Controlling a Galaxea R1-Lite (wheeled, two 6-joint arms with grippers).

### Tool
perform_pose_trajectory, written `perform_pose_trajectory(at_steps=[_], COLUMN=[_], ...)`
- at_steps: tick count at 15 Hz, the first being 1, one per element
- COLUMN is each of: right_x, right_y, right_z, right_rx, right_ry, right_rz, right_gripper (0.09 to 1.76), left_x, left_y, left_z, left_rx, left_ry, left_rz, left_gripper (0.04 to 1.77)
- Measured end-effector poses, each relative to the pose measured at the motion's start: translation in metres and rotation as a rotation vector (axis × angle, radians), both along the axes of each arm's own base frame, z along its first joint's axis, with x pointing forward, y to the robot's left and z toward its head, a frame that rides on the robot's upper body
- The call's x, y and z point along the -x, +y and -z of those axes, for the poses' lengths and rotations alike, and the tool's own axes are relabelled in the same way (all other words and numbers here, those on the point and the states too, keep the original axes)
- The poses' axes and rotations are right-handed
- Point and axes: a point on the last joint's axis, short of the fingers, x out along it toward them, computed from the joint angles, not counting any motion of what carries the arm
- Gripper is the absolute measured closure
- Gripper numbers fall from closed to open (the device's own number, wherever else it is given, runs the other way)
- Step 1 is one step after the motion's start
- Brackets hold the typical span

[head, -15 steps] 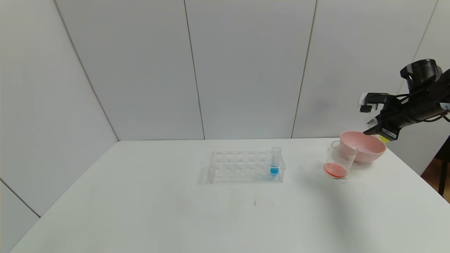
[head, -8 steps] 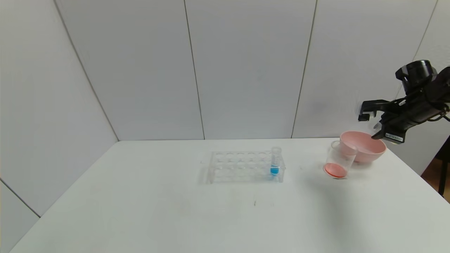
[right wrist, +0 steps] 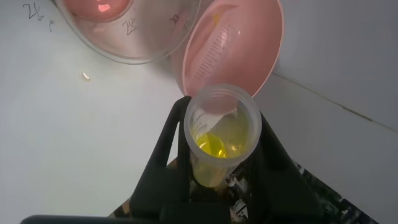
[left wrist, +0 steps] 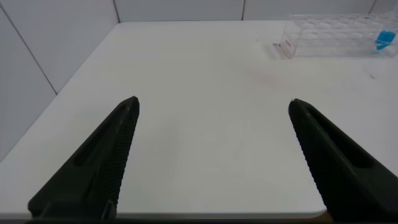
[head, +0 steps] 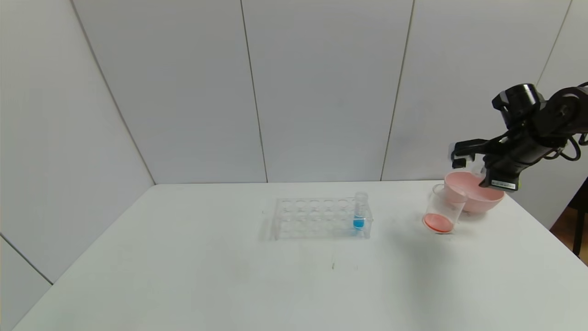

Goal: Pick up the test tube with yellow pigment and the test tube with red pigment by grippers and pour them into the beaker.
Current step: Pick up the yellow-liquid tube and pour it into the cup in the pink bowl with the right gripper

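Note:
My right gripper (head: 473,161) hangs over the pink bowl (head: 477,196) at the table's far right, just behind the beaker (head: 442,214). It is shut on the test tube with yellow pigment (right wrist: 221,134), whose open mouth faces the wrist camera with yellow liquid inside. The beaker stands beside the bowl and holds red-orange liquid at its bottom; it also shows in the right wrist view (right wrist: 130,31). A clear tube with scale marks (right wrist: 214,53) lies in the bowl with no red liquid visible in it. My left gripper (left wrist: 213,102) is open and empty above the table's left side.
A clear tube rack (head: 317,218) stands mid-table with one blue-liquid tube (head: 359,214) at its right end. The rack also shows in the left wrist view (left wrist: 336,34). The table's right edge runs close to the bowl.
My right gripper has moved left and down with the yellow tube, from beyond the bowl's right side to over the bowl, closer to the beaker.

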Motion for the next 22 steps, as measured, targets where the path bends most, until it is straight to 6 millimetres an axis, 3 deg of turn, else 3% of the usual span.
perform_pose_trajectory(at_steps=[13,22], right_x=[-0.017,-0.02], right_y=[0.023,0.034], right_z=[0.024,0.023], right_rx=[0.228,0.398], right_ry=[0.029,0.025], right_rz=[0.05,0.046], right_gripper=[1.3,1.3], left_x=[0.0,0.0], left_y=[0.0,0.0], left_z=[0.0,0.0], left_rx=[0.0,0.0], left_ry=[0.0,0.0], left_rz=[0.0,0.0], left_gripper=[0.09,0.09])
